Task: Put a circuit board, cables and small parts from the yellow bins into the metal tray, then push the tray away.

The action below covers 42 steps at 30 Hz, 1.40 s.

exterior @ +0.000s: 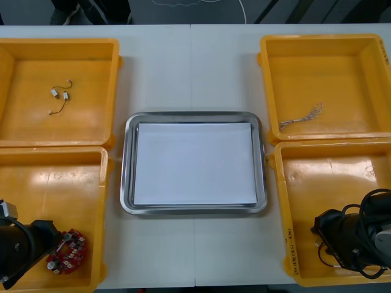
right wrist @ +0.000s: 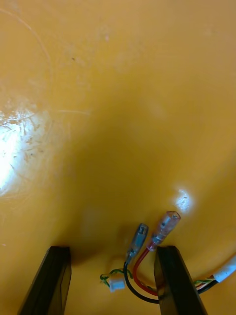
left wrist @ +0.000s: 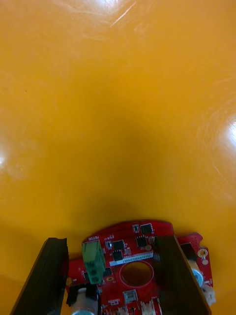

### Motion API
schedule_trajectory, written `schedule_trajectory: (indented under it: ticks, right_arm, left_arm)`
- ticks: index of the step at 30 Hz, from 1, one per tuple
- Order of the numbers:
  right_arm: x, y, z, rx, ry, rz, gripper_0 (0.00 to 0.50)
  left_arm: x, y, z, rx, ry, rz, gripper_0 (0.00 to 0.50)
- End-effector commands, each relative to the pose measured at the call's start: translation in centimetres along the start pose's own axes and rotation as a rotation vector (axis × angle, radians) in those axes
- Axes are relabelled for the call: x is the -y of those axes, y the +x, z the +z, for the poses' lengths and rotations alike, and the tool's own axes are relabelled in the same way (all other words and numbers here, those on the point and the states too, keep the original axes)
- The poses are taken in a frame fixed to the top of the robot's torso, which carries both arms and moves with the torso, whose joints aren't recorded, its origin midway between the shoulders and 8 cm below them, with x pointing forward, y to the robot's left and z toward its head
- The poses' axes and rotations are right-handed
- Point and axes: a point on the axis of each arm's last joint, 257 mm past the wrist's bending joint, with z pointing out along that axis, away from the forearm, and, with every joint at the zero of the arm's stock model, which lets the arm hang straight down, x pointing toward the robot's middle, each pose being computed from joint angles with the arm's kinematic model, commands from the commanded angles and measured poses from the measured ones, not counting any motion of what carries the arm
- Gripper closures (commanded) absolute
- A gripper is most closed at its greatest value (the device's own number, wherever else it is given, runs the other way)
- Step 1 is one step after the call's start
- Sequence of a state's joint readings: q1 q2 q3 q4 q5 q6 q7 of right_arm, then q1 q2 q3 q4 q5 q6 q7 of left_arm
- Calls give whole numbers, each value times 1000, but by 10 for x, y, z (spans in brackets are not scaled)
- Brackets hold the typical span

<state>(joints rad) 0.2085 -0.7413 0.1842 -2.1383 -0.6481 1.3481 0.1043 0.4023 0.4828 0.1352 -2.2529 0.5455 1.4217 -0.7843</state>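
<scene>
- Left gripper (left wrist: 110,241): fingers (left wrist: 51,275) spread wide, nothing pinched. It sits low over the round red circuit board (left wrist: 129,246).
- In the left wrist view one finger stands just off the board's edge. The other finger lies over the board, with part of the board showing past it.
- The board has a green block (left wrist: 93,256) and a round hole (left wrist: 136,273) between the fingers.
- In the front view the left gripper (exterior: 47,237) is at the near end of the near-left yellow bin (exterior: 55,183), and the circuit board (exterior: 66,251) lies flat on the bin floor just beside it.
- Right gripper (right wrist: 113,248): fingers (right wrist: 169,275) spread, gripping nothing, low over the floor of the near-right yellow bin (exterior: 330,177).
- The cables (right wrist: 142,263) lie between the fingers, close to one of them: a red and a black wire with clear end sleeves and a thin green-yellow pair with a white plug.
- In the front view the right gripper (exterior: 324,231) is at the bin's near end.
- Metal tray (exterior: 129,183): white inside, centred on the table (exterior: 189,61) between the bins, nothing in it.
- Far-left yellow bin (exterior: 36,122): small metal parts (exterior: 59,96) with thin wires.
- Far-right yellow bin (exterior: 317,67): one thin twisted cable (exterior: 300,117).
</scene>
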Motion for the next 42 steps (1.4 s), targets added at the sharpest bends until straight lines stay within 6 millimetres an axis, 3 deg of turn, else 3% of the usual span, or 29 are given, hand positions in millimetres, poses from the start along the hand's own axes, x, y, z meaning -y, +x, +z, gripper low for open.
schedule_trajectory:
  ticks: [1,5,7,16,26,33,38,42]
  right_arm:
    - [17,8,10,-13,36,32,340]
    - [17,7,10,-10,36,34,416]
    - [17,6,10,-5,35,31,500]
    - [4,-9,4,29,4,30,500]
    - [-38,-44,-26,142,-60,-36,500]
    - [-48,-40,-41,144,-73,-74,500]
    - [-57,-38,-53,136,-83,-96,500]
    - [-67,-47,-60,160,-99,-123,500]
  left_arm:
    - [-8,10,-8,-10,-7,23,0]
    - [-14,16,-7,-23,-16,14,0]
    - [-16,19,-7,-28,-19,11,0]
    - [-20,22,-8,-30,-26,10,0]
    - [-16,20,-7,-25,-24,18,0]
    - [-15,18,-6,-24,-23,20,0]
    - [-15,18,-5,-25,-22,20,88]
    - [-13,17,-5,-25,-18,20,95]
